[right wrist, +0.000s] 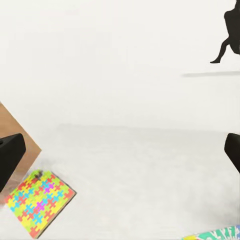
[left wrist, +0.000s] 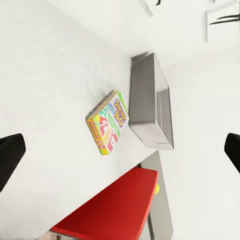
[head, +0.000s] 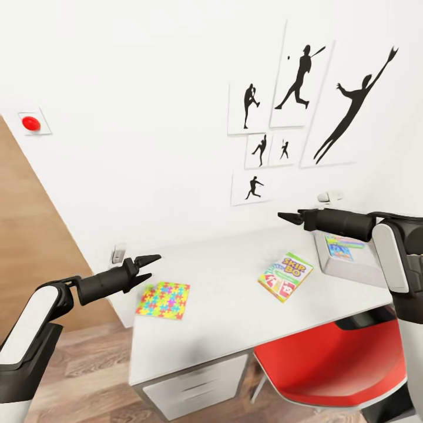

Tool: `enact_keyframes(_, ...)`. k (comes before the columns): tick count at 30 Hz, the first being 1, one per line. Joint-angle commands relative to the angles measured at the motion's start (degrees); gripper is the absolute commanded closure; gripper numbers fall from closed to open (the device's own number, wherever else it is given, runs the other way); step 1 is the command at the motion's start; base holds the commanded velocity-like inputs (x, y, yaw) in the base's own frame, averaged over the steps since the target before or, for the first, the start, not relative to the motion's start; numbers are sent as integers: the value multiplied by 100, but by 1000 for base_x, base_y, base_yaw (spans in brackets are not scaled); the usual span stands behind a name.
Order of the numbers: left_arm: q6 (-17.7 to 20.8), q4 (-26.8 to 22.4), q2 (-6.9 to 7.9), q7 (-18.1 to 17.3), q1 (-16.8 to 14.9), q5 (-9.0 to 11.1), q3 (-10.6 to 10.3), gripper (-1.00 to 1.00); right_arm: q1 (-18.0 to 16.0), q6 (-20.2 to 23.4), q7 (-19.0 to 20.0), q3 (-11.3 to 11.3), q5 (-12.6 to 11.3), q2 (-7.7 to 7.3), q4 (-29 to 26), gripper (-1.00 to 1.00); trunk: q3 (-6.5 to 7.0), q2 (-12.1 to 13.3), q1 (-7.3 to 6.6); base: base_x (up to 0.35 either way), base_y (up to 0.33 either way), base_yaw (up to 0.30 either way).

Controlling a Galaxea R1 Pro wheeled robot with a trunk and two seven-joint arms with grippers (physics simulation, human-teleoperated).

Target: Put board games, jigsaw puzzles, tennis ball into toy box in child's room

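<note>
The Skip-Bo board game [head: 285, 276] lies flat on the table [head: 223, 317], right of centre. A jigsaw puzzle [head: 163, 299] rests near the table's left end. The grey toy box [head: 352, 267] stands at the right end with a colourful flat box [head: 342, 248] inside it. My left gripper [head: 154, 266] hovers open just left of the puzzle, holding nothing. My right gripper [head: 288, 216] hangs open above the table between the Skip-Bo box and the wall. The left wrist view has the Skip-Bo box [left wrist: 107, 122] beside the toy box [left wrist: 150, 102]. The right wrist view looks at the puzzle [right wrist: 40, 200].
A red chair [head: 341, 358] is pushed under the table's right half, with white drawers [head: 194, 385] to its left. Black ball-player pictures [head: 299, 76] hang on the white wall. A small yellow-green spot [left wrist: 157, 188] peeks out past the chair seat. Wood floor lies at the left.
</note>
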Motion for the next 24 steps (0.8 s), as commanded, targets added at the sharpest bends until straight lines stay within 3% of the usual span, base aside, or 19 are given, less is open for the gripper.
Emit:
enact_keyframes(1, 17, -2, 1, 55, -3, 58, 4, -100, -8, 27, 46, 2, 39, 1, 2, -100, 0, -9, 3, 0, 311, 0)
enact_keyframes(11, 14, 19, 6, 58, 28, -23, -7, -100, 30, 27, 43, 22, 39, 2, 41, -100, 89, -9, 3, 0, 313, 0)
enact_keyframes(18, 16, 56, 2, 28, 212, -496, 14, -100, 240, 27, 35, 75, 44, 28, 263, -100, 152, -9, 3, 0, 238, 0)
enact_keyframes(24, 8, 166, 3, -135, 345, -751, 37, -100, 327, 11, 36, 228, 67, 119, 580, -100, 205, -9, 3, 0, 100, 0)
